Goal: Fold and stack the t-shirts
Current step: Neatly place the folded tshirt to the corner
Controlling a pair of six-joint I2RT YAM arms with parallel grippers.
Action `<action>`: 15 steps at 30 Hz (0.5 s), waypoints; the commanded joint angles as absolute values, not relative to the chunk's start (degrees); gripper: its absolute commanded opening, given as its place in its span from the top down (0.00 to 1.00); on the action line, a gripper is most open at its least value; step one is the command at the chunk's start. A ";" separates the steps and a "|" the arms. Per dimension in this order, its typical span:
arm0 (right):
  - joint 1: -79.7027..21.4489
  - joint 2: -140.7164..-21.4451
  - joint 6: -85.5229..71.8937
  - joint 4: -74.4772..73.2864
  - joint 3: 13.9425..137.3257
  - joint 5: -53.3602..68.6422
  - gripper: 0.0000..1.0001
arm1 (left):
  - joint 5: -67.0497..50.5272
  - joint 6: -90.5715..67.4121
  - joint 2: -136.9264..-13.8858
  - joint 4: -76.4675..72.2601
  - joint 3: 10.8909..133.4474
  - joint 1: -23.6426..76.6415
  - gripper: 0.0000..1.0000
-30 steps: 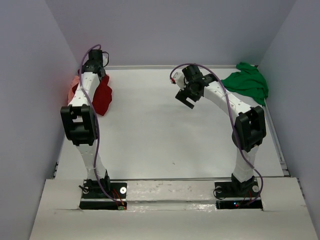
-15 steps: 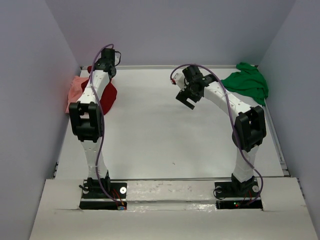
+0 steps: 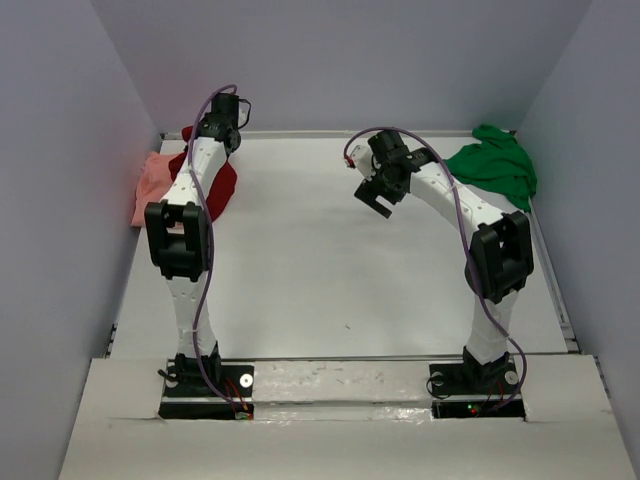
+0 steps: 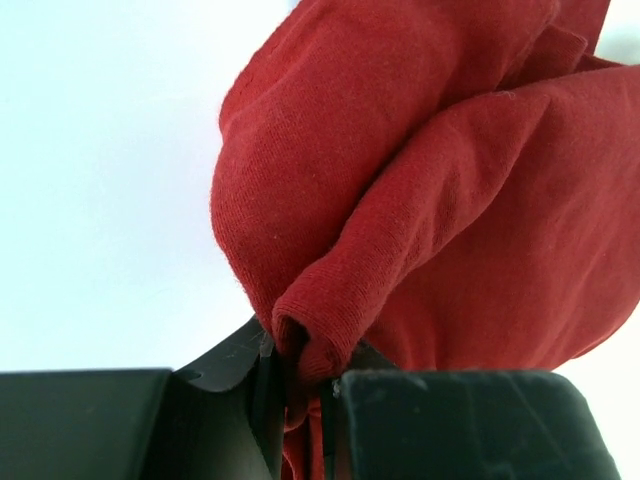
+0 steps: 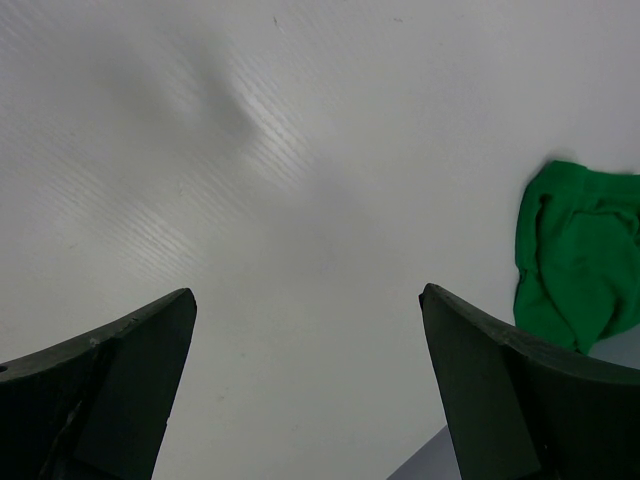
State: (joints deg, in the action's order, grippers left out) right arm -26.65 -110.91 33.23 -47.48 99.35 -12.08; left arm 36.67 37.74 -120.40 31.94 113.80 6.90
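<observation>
The dark red t-shirt (image 3: 222,186) hangs bunched at the back left of the table, and my left gripper (image 3: 212,135) is shut on a fold of it. In the left wrist view the red cloth (image 4: 450,180) covers the middle and right of the frame, with a rolled edge pinched at the left gripper (image 4: 300,365). The salmon-pink t-shirt (image 3: 150,186) lies crumpled against the left wall, beside the red one. The green t-shirt (image 3: 495,165) lies heaped in the back right corner, and its edge (image 5: 575,255) shows in the right wrist view. My right gripper (image 3: 376,200) hovers open over the back middle, its fingers wide (image 5: 305,300) with nothing between them.
Grey walls close in the white table (image 3: 330,270) on the left, back and right. The right arm's forearm (image 3: 450,200) slants between the green shirt and the table's middle.
My left gripper has carried the red shirt to the right and toward the back wall, uncovering more of the salmon-pink shirt. The right arm has barely moved.
</observation>
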 commanded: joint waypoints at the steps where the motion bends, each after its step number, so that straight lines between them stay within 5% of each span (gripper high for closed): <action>1: -26.37 -109.42 33.40 -45.70 99.40 -12.92 0.00 | 39.81 42.89 -118.83 31.03 115.84 6.86 1.00; 15: -26.37 -111.44 33.22 -46.58 100.37 -13.71 0.00 | 37.79 43.33 -117.51 32.25 115.93 3.61 1.00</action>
